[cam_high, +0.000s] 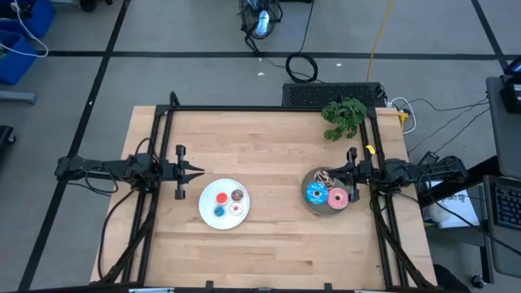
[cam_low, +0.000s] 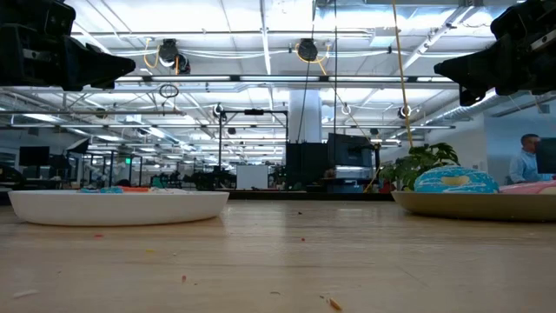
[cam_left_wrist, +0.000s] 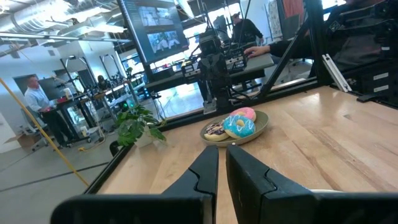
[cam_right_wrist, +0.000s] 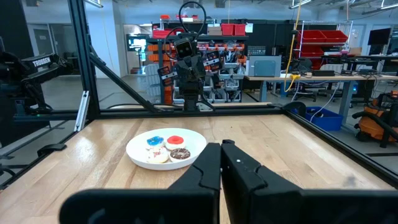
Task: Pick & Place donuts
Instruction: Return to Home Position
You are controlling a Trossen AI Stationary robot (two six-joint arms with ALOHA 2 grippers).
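A white plate (cam_high: 205, 213) on the table's left half holds several tiny donuts: red (cam_high: 221, 196), brown (cam_high: 237, 195), blue (cam_high: 219, 212) and pale pink (cam_high: 235, 209). A grey plate (cam_high: 309, 205) on the right half carries three larger donuts: blue (cam_high: 316, 193), pink (cam_high: 338, 197) and brown sprinkled (cam_high: 325, 177). My left gripper (cam_high: 201, 172) hangs level above the table, just left of the white plate, shut with only a thin slit and nothing in it (cam_left_wrist: 222, 152). My right gripper (cam_high: 332, 172) hangs level over the grey plate's far edge, shut and empty (cam_right_wrist: 221, 146).
A green plant (cam_high: 344, 116) stands at the far right corner. Black frame rails (cam_high: 269, 108) run along the table's far edge and both sides. Bare wood lies between the two plates and toward the near edge. People (cam_left_wrist: 34, 96) stand in the room beyond.
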